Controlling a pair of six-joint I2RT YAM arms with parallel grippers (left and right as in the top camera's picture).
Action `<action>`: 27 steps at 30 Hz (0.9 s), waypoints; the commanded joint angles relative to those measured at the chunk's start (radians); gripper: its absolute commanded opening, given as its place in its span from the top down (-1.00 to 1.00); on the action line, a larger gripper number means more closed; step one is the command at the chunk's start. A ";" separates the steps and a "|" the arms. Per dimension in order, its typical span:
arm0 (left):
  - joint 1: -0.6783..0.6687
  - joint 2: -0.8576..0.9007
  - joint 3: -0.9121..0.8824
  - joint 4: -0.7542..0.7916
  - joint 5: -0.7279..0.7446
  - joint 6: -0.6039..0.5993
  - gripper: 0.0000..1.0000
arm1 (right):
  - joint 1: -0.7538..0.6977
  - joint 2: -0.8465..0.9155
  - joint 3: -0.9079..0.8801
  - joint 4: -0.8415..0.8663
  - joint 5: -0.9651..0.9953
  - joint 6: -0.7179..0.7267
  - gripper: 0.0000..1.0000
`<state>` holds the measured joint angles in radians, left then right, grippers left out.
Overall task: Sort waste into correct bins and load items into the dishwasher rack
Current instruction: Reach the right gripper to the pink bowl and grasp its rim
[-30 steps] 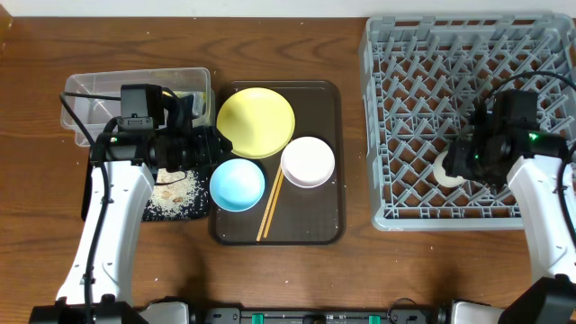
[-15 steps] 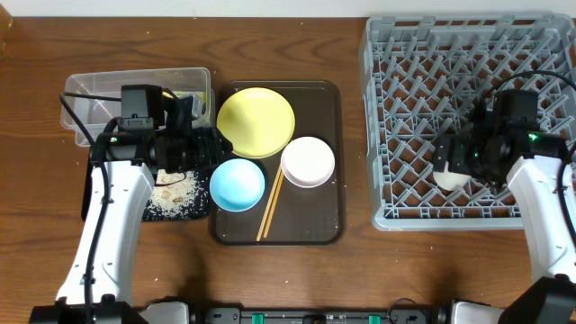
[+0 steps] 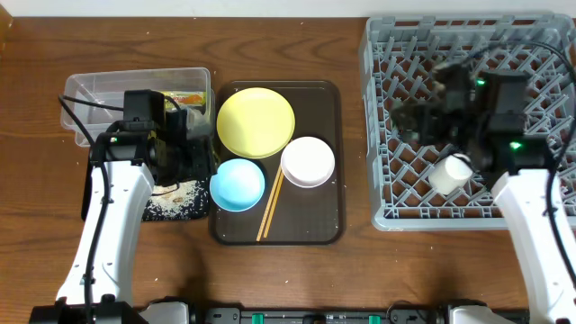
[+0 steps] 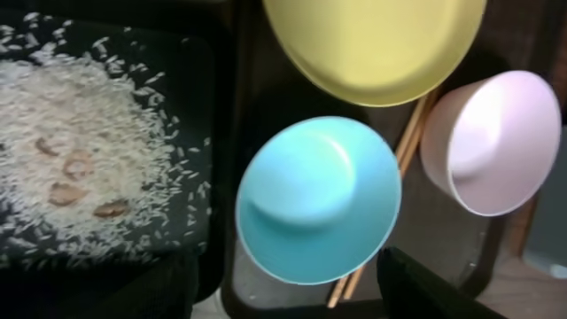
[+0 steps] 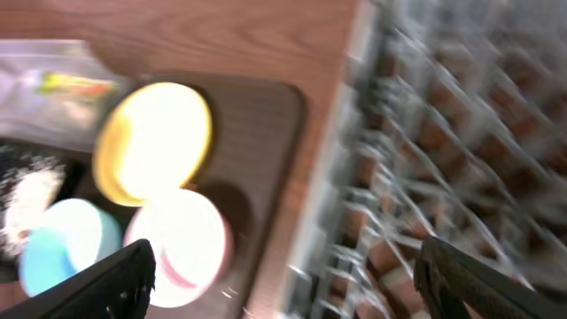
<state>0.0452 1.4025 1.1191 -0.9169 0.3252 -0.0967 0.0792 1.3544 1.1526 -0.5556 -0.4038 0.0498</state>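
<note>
On the near half of the brown tray [image 3: 315, 225], two chopsticks [image 3: 270, 209] lying slanted between a blue bowl [image 3: 238, 184] and a white bowl [image 3: 308, 161], close against both. Left of the tray's near half, on the surface [image 3: 288, 270], a black bin [image 3: 203, 209] with rice [image 4: 80, 159] scattered across it and a few brownish bits among the grains.

Above the tray's left edge, left jaws spread wide and empty, with the blue bowl directly beneath. Well to the right of the tray, the rack [image 3: 396, 216], with a pale cup [image 3: 450, 171] on its side among the pegs of the near part, let go. Higher over the rack, right jaws parted wide too, gripping nothing, blurred with motion.

On the tray's far half, a yellow plate [image 3: 256, 121], its rim just beside both bowls. Left of the tray's far corner, a clear tub [image 3: 90, 90] with a printed wrapper [image 3: 184, 97] inside, near the wall facing the tray.

Probably next: a grab at the white bowl's rim.
- Crowding is the main hazard. A finger coming down on the far side could catch the plate's rim, or one on the left could roll the chopsticks.
- A low sweep over the black bin might flick rice onto the surface.
- The cup looks unsettled and could roll between pegs if the rack is bumped.
</note>
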 commanded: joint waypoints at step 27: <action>0.004 -0.003 0.009 -0.006 -0.050 0.006 -0.36 | 0.420 0.475 0.013 0.060 0.296 0.171 0.21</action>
<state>0.0452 1.4025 1.1191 -0.9173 0.2848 -0.0963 0.4747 1.8065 1.1553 -0.5003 -0.1143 0.1913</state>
